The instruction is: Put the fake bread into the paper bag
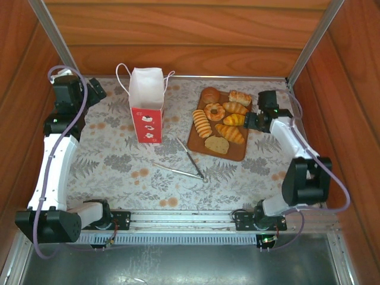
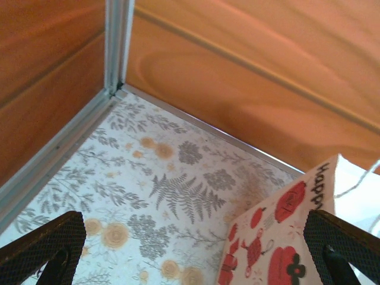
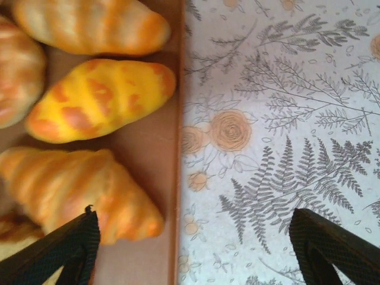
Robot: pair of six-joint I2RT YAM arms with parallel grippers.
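Progress: nil, as far as visible. All the fake bread [image 1: 217,122] lies on the brown board [image 1: 237,153] right of the middle of the worktop [image 1: 113,160]. About seven pieces, none lifted, none seen in the paper bag [image 1: 146,110]. The bag stands upright left of the board, well apart from it, mouth up and open, red panel toward the near edge; its inside is not readable from above. Judged: the whole task is left, each piece to be picked and dropped in. Right gripper [image 3: 193,249] hovers at the board's right edge, jaws wide open, holding nothing, one finger over the board and the other over bare worktop. Nearest piece is a croissant [image 3: 77,190]. Its long axis runs across the wrist view, roughly in line with the jaws' gap, one tapered end toward the board's edge. Judged: a wrist turn is needed to pinch across its width. Left gripper [image 2: 193,249] is beside the bag, jaws wide open, empty. Metal tongs [image 1: 189,160] lie mid-worktop.
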